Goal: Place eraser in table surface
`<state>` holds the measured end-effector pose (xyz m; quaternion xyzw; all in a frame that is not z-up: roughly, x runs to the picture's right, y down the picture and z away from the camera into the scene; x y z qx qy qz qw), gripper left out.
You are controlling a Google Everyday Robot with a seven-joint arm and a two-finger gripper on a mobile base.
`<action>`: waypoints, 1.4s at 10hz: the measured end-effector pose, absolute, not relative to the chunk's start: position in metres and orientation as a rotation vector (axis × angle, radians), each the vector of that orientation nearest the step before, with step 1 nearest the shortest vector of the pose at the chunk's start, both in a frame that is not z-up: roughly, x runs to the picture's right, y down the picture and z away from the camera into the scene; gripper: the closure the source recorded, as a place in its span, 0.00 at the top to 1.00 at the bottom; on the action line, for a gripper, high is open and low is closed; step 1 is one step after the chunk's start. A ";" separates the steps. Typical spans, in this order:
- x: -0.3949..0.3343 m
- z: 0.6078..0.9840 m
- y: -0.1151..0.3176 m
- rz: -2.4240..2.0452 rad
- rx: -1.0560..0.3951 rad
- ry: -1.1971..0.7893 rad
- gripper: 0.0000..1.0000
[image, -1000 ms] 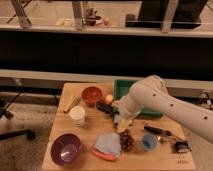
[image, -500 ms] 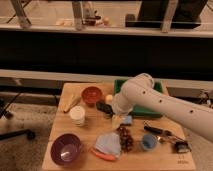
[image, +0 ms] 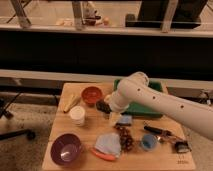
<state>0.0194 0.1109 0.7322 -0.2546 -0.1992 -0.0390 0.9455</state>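
Observation:
The eraser (image: 103, 106) is a small black block lying on the light wooden table surface (image: 90, 131), just right of the orange bowl (image: 91, 94). My gripper (image: 111, 105) is at the end of the white arm (image: 150, 97) that reaches in from the right. It hangs well above the table, looks close to the eraser and partly hides it. I cannot tell whether it touches the eraser.
A green tray (image: 150, 108) lies behind the arm. On the table are a white cup (image: 77, 115), a purple bowl (image: 66, 148), a blue-grey pad (image: 125, 120), a cloth (image: 107, 144), grapes (image: 125, 137), a small blue cup (image: 148, 142), a black-handled tool (image: 157, 131) and a yellow item (image: 71, 103).
My gripper has moved left and away from the table's middle, towards the orange bowl and the eraser. The eraser has not visibly moved.

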 end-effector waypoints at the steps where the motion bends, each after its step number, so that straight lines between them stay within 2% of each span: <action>1: 0.019 0.737 0.109 -0.074 -0.520 -0.407 0.80; 9: -0.007 0.765 0.108 -0.090 -0.543 -0.427 0.80; 14: -0.007 0.785 0.087 -0.065 -0.533 -0.416 0.80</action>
